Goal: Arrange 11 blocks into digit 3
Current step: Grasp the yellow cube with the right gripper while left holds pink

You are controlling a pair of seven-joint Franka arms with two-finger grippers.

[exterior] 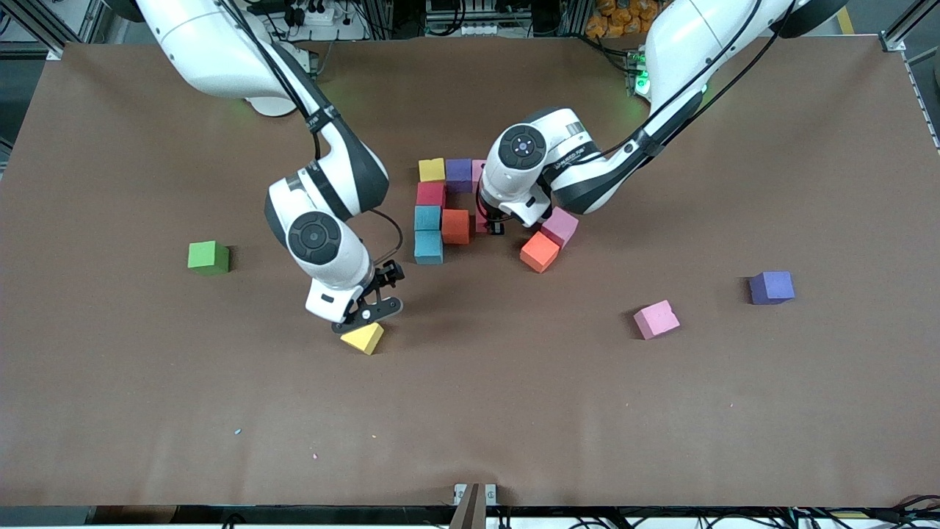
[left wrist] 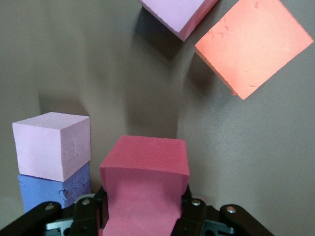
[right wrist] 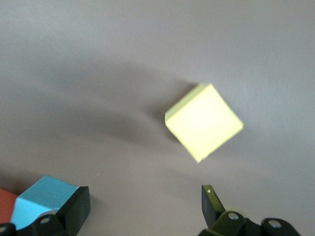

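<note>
My left gripper point(exterior: 490, 222) is shut on a red block point(left wrist: 145, 179), low beside the orange block point(exterior: 455, 226) of the group. That group also holds a yellow block point(exterior: 432, 170), a purple block point(exterior: 459, 175), a partly hidden pink block point(left wrist: 51, 145), a red block point(exterior: 430, 194) and two light blue blocks point(exterior: 427, 234). My right gripper point(exterior: 376, 300) hangs open just over a loose yellow block point(exterior: 363, 338), which shows ahead of its fingers as the yellow block point(right wrist: 203, 122) in the right wrist view.
A loose pink block point(exterior: 560, 225) and orange block point(exterior: 540, 251) lie close to the left gripper. Another pink block point(exterior: 656, 319) and a purple block point(exterior: 771, 287) lie toward the left arm's end. A green cube point(exterior: 208, 258) sits toward the right arm's end.
</note>
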